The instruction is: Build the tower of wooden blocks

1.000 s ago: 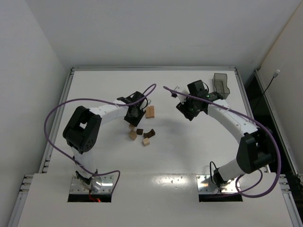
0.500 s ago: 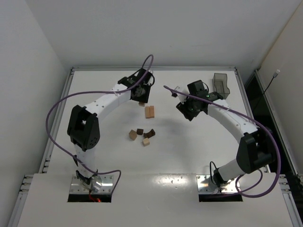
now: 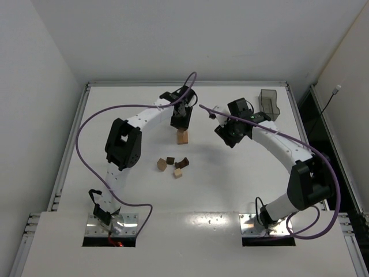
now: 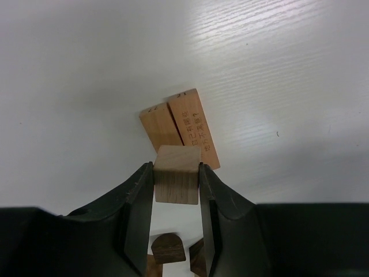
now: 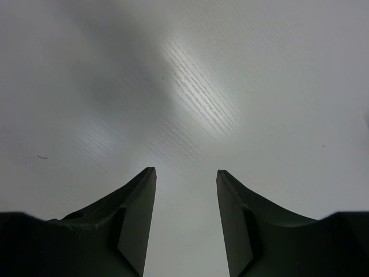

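On the left half of the white table [image 3: 115, 109] the left arm sweeps out in a long arc toward the middle. Nearer the bases, just right of its elbow, four loose pieces lie in a small cluster: a tan block [image 3: 161, 164], a dark brown block [image 3: 170, 161], a dark brown piece [image 3: 182, 163] and a smaller tan block [image 3: 178, 172], close together, each lying on the table. Beyond them the left gripper [image 4: 176, 169] is clamped on a tan cube [image 4: 177, 186], one black finger pressed flat to each side face. Just past the cube lies what there is of the wood block tower [image 4: 180, 128]: two flat tan blocks side by side, long edges touching, flat on the table (the right-hand one carries small printed characters along its top). In the wrist view the cube covers the near end of this pair, so whether it rests on them or hangs above them cannot be told; from above, the gripper body hides only part of the cube. Further right, well apart from all the blocks, the right gripper [image 5: 185, 171] hovers with its fingers spread and only bare tabletop showing between them. Toward the far right corner a translucent grey container [image 3: 268, 103] stands alone near the table's edge.
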